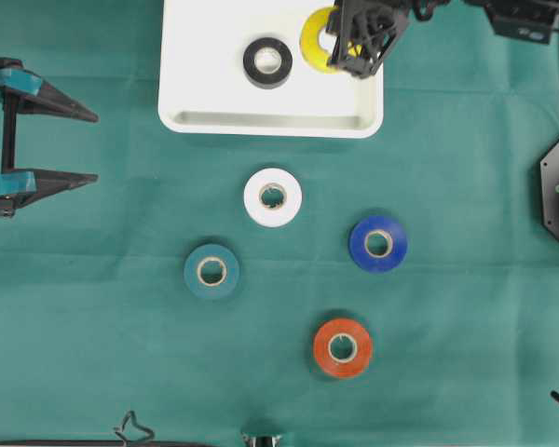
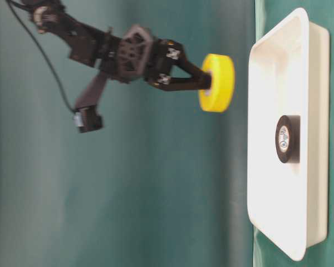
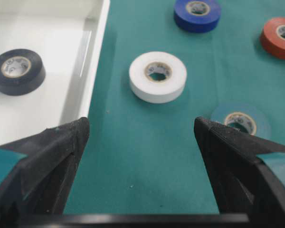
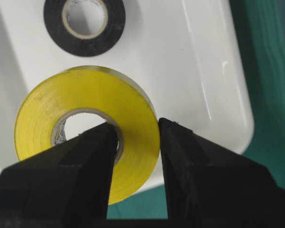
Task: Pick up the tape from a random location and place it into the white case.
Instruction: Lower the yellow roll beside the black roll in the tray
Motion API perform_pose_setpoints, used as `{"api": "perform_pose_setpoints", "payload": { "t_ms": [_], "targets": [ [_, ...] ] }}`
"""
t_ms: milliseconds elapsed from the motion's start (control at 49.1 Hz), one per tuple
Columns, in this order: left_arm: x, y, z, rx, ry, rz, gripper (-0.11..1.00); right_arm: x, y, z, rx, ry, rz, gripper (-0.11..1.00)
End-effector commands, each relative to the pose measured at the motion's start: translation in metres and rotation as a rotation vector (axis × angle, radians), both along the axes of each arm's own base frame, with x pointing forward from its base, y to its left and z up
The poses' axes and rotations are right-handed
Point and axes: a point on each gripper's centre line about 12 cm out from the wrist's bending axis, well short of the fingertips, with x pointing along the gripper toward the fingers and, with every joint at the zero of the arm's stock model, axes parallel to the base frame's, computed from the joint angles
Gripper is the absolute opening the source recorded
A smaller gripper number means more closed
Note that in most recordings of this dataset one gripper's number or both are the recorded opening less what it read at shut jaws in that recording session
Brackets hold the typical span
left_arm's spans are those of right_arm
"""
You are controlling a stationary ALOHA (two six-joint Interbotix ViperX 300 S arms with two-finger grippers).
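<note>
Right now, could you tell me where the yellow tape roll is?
The right hand holds the yellow tape roll clear above the white case, near its right end, beside the black roll.

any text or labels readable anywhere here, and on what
None can be read.
The black tape in the white case has small print on its inner core: too blurred.
The white tape core also shows marks: too small.
The yellow tape in the right gripper shows none.
</note>
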Motion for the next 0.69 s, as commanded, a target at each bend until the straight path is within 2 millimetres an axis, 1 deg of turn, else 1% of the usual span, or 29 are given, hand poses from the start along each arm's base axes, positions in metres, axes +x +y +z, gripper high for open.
{"api": "perform_pose_setpoints", "payload": {
  "t_ms": [0, 122, 265, 509, 611, 672],
  "targets": [
    [0.004, 0.0, 0.009, 0.001, -0.023, 0.002, 0.97, 0.001, -0.006, -0.003, -0.009, -0.03, -0.015, 0.29],
    [0.004, 0.0, 0.008, 0.002, -0.02, 0.001, 0.97, -0.005, -0.012, -0.029, 0.01, -0.007, -0.041, 0.29],
    [0.003, 0.0, 0.009, 0.004, -0.021, 0.001, 0.97, -0.006, -0.016, -0.047, 0.01, -0.02, -0.044, 0.29],
    [0.004, 0.0, 0.008, 0.002, -0.02, 0.001, 0.97, 0.0, -0.019, -0.068, 0.005, -0.054, -0.039, 0.29],
    [0.003, 0.0, 0.008, 0.001, -0.02, 0.002, 0.97, 0.0, -0.02, -0.073, 0.011, -0.042, -0.043, 0.29],
    [0.003, 0.0, 0.008, 0.001, -0.015, 0.002, 0.97, -0.001, -0.022, -0.072, 0.013, -0.038, -0.049, 0.29]
  ]
}}
